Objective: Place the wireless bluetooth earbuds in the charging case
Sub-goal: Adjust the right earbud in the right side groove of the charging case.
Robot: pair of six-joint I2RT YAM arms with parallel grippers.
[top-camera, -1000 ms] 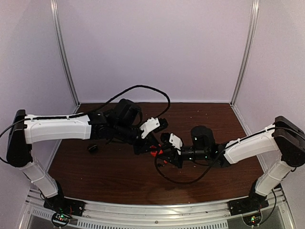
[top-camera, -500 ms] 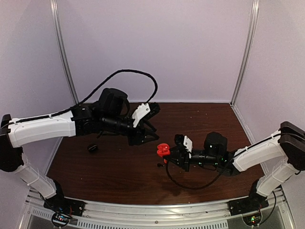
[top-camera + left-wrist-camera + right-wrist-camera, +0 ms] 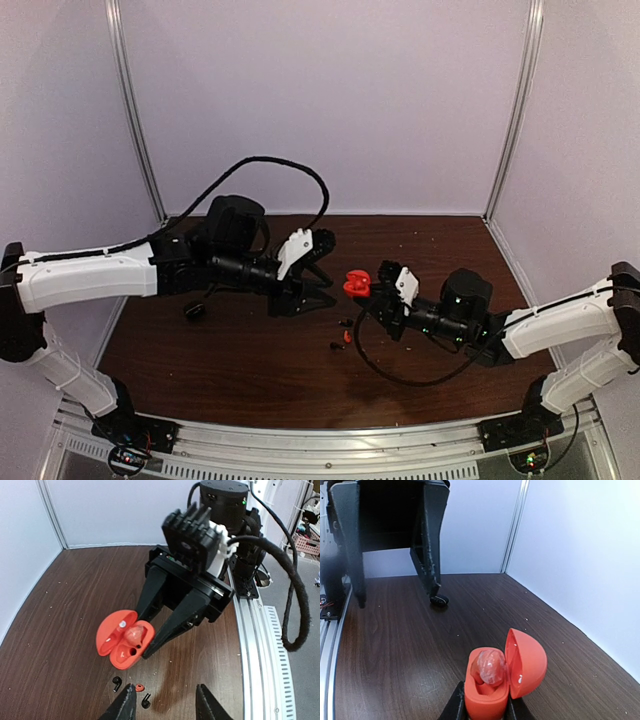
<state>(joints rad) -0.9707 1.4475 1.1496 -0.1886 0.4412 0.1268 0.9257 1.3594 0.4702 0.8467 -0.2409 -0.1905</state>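
Item: red charging case (image 3: 352, 285), lid open, a reddish lump in one well. It is clamped at its base by the right gripper (image 3: 368, 296) and now held above the table (image 3: 200, 370) near its middle, higher and further right than a second ago.
Left gripper (image 3: 322, 283): raised, jaws parted partway, empty.
Loose earbuds (image 3: 116, 681), two black and one red: on the table under the case.
Judgement: the grippers have separated; these buds still await seating.

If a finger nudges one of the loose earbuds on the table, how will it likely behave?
The earbuds look tiny beside the left gripper, so they are probably very light and apt to skid on the smooth table. Their rounded heads may make them roll or pivot rather than slide straight.
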